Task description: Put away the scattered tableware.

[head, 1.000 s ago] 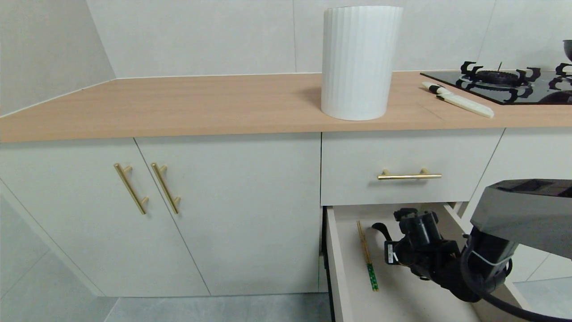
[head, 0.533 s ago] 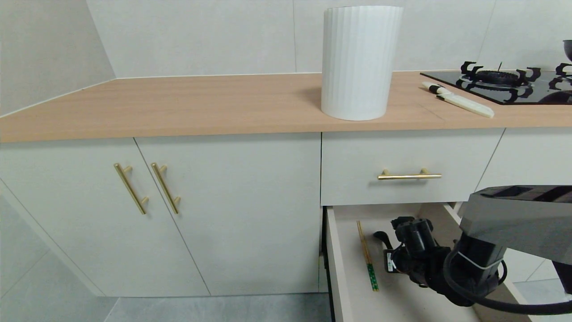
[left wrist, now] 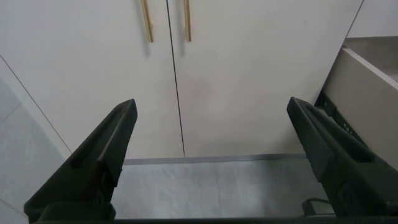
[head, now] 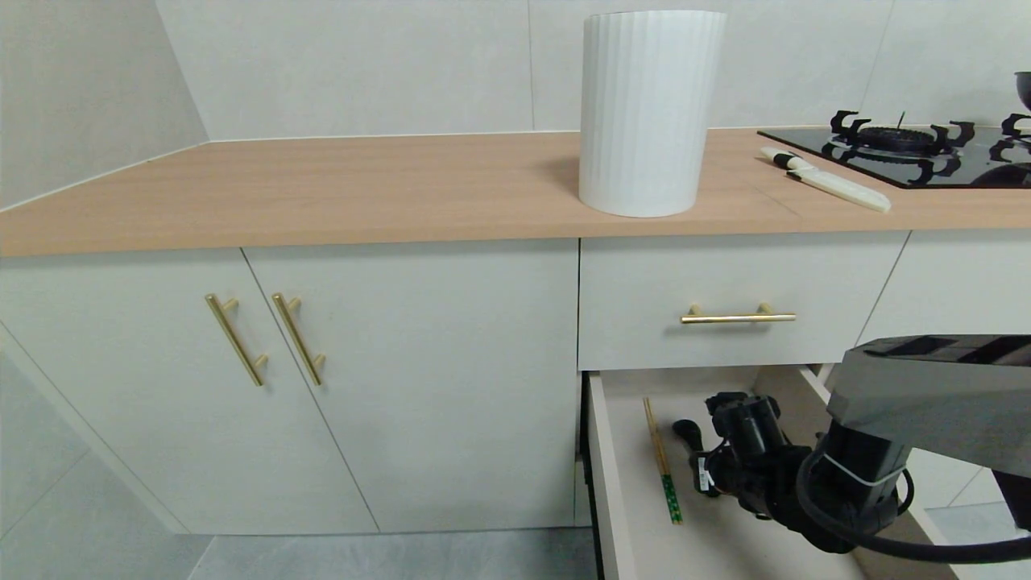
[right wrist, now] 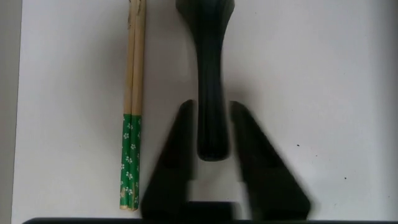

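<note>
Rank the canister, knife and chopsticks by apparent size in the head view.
1. white canister, clearly largest.
2. knife and chopsticks look much alike in length; the chopsticks lie nearer the camera, so unranked.

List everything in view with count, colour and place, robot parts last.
countertop: one, wood brown, over the cabinets
canister: one, white and ribbed, upright on the countertop
knife: one, cream, lying between canister and hob
hob: one, black, at the countertop's right end
cupboard doors: two, pale grey with gold handles, under the countertop
closed drawer: one, pale grey, gold handle
open drawer: one, pale, below the closed drawer
chopsticks: one pair, wood with green ends, in the open drawer
spoon: one, black, beside the chopsticks
left gripper: black, open, facing the cupboard doors
right gripper: black, at the spoon's handle
</note>
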